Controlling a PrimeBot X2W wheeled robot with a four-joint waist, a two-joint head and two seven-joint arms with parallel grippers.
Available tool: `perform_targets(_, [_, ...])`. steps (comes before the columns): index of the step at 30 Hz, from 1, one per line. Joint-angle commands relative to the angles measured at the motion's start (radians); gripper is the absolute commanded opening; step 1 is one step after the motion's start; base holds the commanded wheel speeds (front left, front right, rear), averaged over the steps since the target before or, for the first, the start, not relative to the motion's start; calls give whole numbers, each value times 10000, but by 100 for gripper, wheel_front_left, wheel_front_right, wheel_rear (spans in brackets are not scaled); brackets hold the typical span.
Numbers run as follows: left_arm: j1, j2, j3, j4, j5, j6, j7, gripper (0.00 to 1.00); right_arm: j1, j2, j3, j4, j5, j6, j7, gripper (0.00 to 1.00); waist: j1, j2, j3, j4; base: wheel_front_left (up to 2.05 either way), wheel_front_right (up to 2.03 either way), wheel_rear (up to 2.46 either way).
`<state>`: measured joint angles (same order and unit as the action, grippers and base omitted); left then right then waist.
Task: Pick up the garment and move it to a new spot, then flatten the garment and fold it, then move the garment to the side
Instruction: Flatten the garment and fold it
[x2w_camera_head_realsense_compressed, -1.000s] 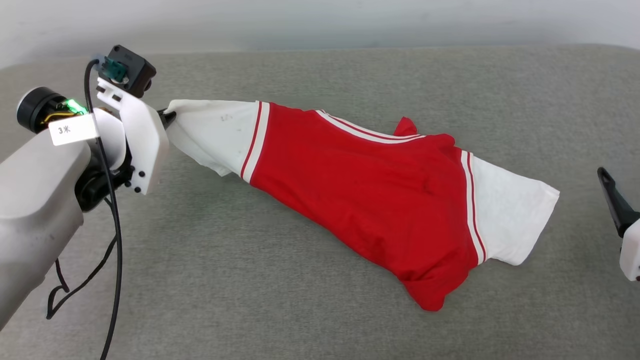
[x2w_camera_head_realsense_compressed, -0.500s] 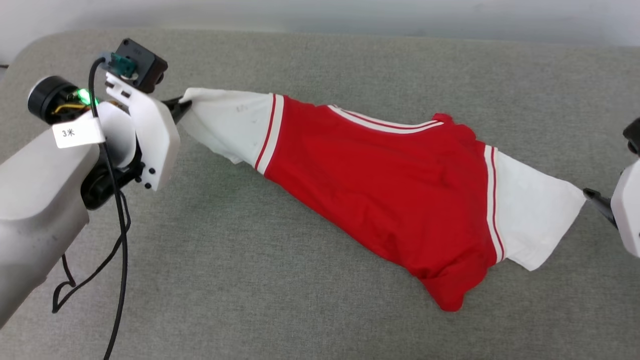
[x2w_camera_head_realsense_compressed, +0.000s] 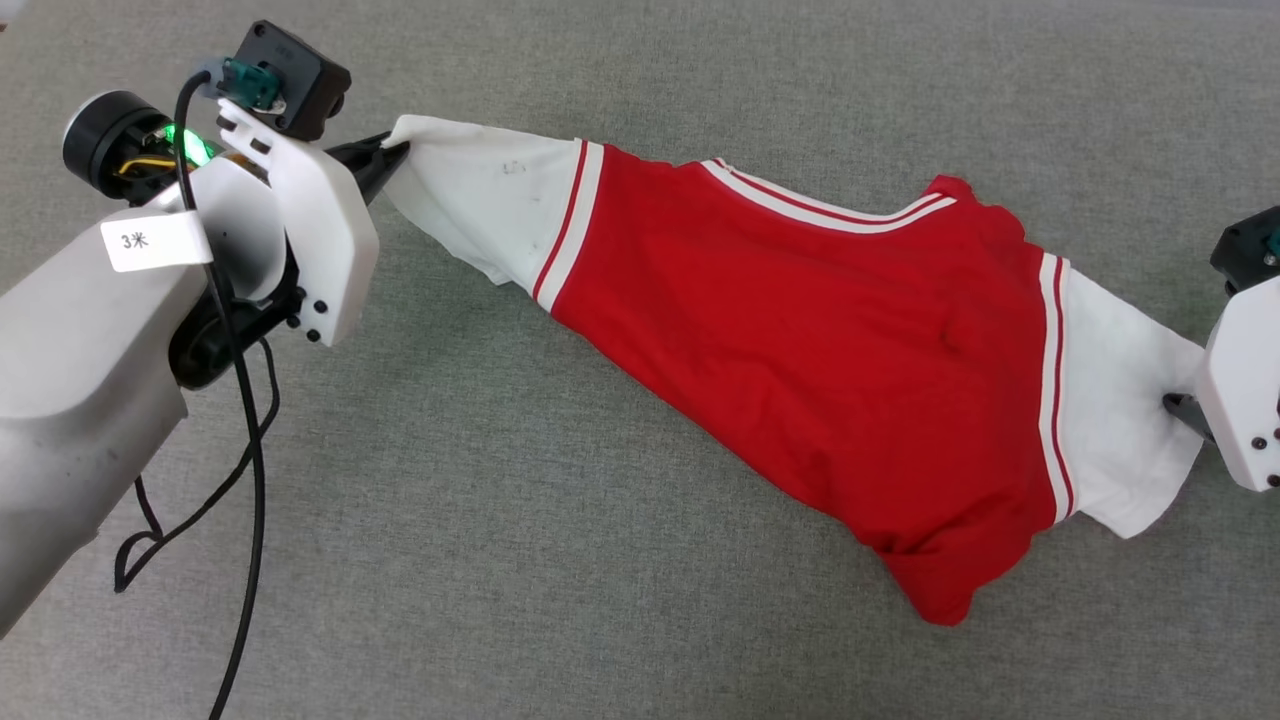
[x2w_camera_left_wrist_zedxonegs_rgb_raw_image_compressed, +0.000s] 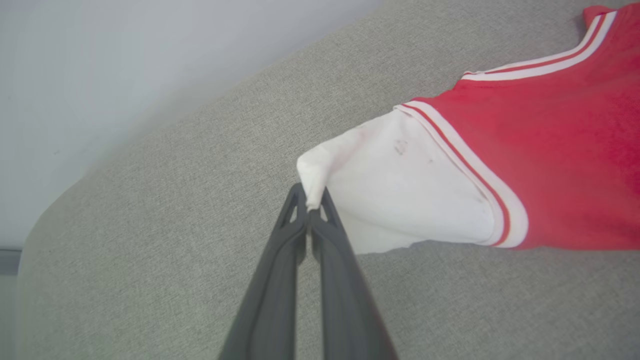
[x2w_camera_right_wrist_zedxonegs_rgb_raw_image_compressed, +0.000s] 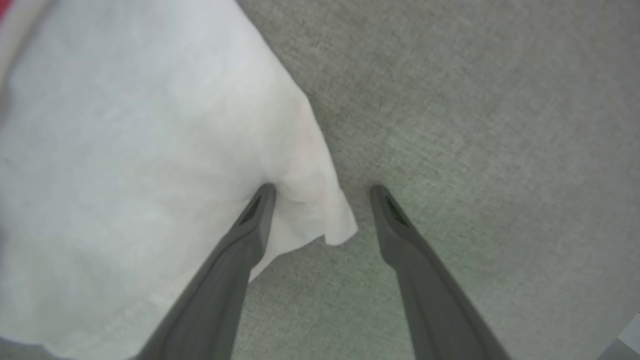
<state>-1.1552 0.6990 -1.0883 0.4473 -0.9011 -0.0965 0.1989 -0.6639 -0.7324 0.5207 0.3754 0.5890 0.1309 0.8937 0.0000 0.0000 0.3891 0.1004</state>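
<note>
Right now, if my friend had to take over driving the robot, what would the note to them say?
The left gripper is shut on the tip of one white sleeve.
The right gripper is open, its fingers on either side of the other sleeve edge, not pinching.
The garment lies stretched between the two grippers on the grey cushion, bunched and creased, not flat.
Done: one sleeve grabbed.
Left: close the right gripper on its sleeve, flatten, fold, move aside.
</note>
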Motion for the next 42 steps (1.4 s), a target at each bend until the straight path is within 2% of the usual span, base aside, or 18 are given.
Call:
perform_targets(1, [-158,-33,37,-6,36,21,-64,0,378,296,551,446,207,-4,61,100,0,0,134,51,0,0,0])
perform_targets(5, [-163,-24,9,43,4,-19,-93,0,414,493,1091,731,626,12,-126,100,0,0,200,39,0,0,0])
perform_targets(6, [-161,-25,-5,60,1,-31,-106,0,333,494,1198,692,675,12,-331,96,0,0,196,33,0,0,0])
perform_targets(7, [-149,-29,-16,87,-7,-39,-123,0,217,482,1268,715,738,12,-489,22,0,0,176,23,0,0,0])
perform_targets(8, [-118,-44,-28,122,-21,-53,-129,0,119,459,1341,755,799,10,-603,0,0,0,129,7,0,0,0])
perform_targets(18, [220,-156,-91,429,-188,-140,-473,0,-854,207,1239,1005,1300,-4,-2252,0,0,0,-811,-197,0,0,0])
perform_targets(27, [371,79,82,143,-13,22,-1299,0,-1090,-171,972,494,1465,-7,-4302,0,0,0,-2239,-443,0,0,0])
perform_targets(36, [25,474,440,-1156,393,661,-2112,0,-1279,162,-318,-287,1085,-7,-6187,0,0,0,-3371,-511,0,0,0])
perform_targets(42, [-427,858,797,-2307,651,1133,-2285,0,-1511,594,-1430,-867,442,-7,-6834,0,0,0,-3788,-497,0,0,0])
